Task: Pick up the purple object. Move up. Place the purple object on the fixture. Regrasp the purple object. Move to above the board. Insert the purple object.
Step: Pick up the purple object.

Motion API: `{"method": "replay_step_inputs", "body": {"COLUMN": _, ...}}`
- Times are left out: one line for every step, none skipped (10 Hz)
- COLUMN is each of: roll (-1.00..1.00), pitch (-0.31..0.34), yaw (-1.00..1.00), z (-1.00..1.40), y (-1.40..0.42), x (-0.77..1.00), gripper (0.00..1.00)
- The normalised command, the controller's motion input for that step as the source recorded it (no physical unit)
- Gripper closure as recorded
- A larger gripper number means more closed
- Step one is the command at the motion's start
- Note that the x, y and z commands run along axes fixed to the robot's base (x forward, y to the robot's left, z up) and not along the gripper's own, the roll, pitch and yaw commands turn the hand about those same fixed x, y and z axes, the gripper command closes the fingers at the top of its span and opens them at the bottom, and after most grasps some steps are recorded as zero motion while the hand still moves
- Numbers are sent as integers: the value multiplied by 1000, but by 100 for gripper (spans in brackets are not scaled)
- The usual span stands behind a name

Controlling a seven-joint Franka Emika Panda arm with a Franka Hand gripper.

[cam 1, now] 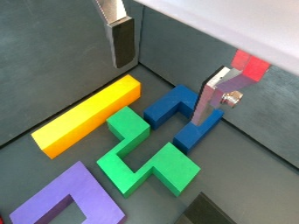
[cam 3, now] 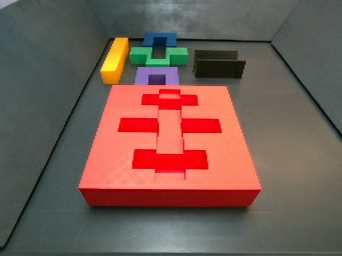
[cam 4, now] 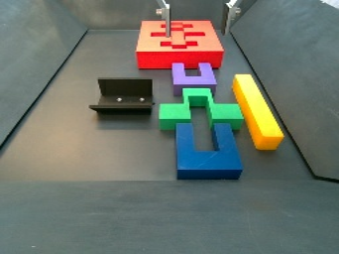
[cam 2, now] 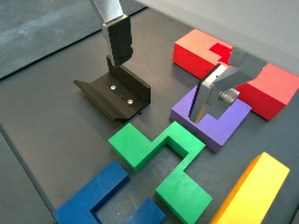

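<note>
Since nothing has been picked up yet, the gripper (cam 2: 163, 74) is held above the pieces with its jaws wide and empty. The purple block (cam 4: 193, 75) is left lying on the floor between the red board (cam 4: 181, 40) and the green block (cam 4: 196, 109), with the fixture (cam 4: 123, 97) near.

In a side view, the board (cam 4: 149, 40) lies at the far end of the floor. Just before it sits the smaller U-shaped block (cam 4: 195, 79) with its prongs towards the board, then the cross-shaped block (cam 4: 199, 111), then the larger U-shaped block (cam 4: 209, 154), whose prongs point at the cross's open side. The bar (cam 4: 259, 109) lies lengthwise to the right of this row, and the fixture (cam 4: 126, 97) stands apart to its left. In a wrist view, the gripper (cam 2: 163, 87) hangs above the floor between the fixture and the smaller U-shaped block.
</note>
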Motion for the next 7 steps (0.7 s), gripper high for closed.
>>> {"method": "replay_step_inputs", "body": {"roll": -7, "pitch": 0, "yaw": 0, "z": 0, "y": 0, "x": 0, "gripper": 0}}
{"method": "replay_step_inputs", "body": {"roll": 0, "pitch": 0, "yaw": 0, "z": -6, "y": -71, "x": 0, "gripper": 0}}
{"method": "replay_step_inputs", "body": {"roll": -144, "pitch": -24, "yaw": -349, "z": -246, "y": -229, "x": 469, "gripper": 0}}
{"method": "replay_step_inputs", "body": {"roll": -111, "pitch": -43, "yaw": -297, "z": -306, "y": -349, "x": 677, "gripper": 0}}
{"method": "replay_step_inputs", "body": {"roll": -97, "pitch": -117, "yaw": -254, "z": -483, "y": -391, "x": 606, "gripper": 0}}
{"method": "replay_step_inputs", "body": {"roll": -64, "pitch": -167, "yaw": -174, "z": -609, "y": -546, "x": 474, "gripper": 0}}
{"method": "replay_step_inputs", "body": {"roll": -91, "pitch": -119, "yaw": 0, "z": -723, "y": -609, "x": 406, "gripper": 0}}
